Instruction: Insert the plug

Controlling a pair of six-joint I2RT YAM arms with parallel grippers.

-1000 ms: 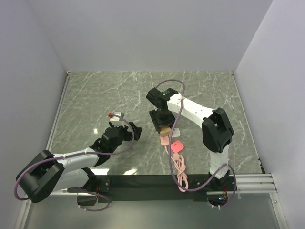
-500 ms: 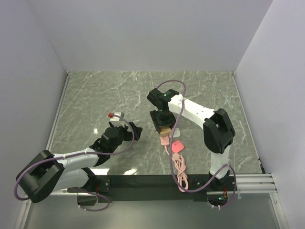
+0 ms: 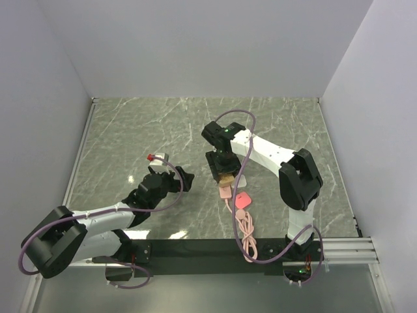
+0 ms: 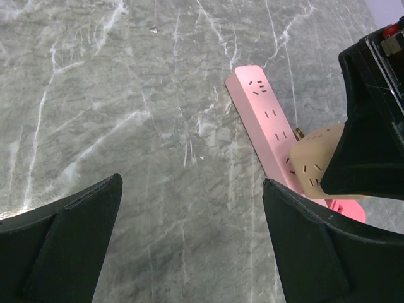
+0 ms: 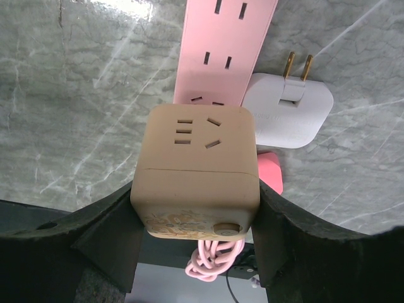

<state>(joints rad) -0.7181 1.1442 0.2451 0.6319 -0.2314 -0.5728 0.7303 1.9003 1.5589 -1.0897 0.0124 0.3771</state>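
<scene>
The coral-pink plug (image 3: 242, 199) lies flat on the table just right of the pale-pink power strip (image 3: 225, 190). In the right wrist view only its corner (image 5: 270, 172) shows behind the tan cube (image 5: 196, 167). My right gripper (image 3: 223, 171) is shut on the tan cube (image 3: 227, 177) and holds it over the strip's near end (image 5: 224, 47). My left gripper (image 3: 186, 177) is open and empty, left of the strip (image 4: 265, 117), with its fingers (image 4: 69, 252) wide apart above bare table. The cube (image 4: 315, 165) also shows in the left wrist view.
A white two-prong adapter (image 5: 289, 110) lies against the strip's right side, prongs pointing away. The strip's coiled pink cord (image 3: 248, 238) runs to the near table edge between the arm bases. Grey walls close in the table at left, back and right.
My right gripper with the tan cube has edged slightly toward the near side. The left arm has not visibly moved.
</scene>
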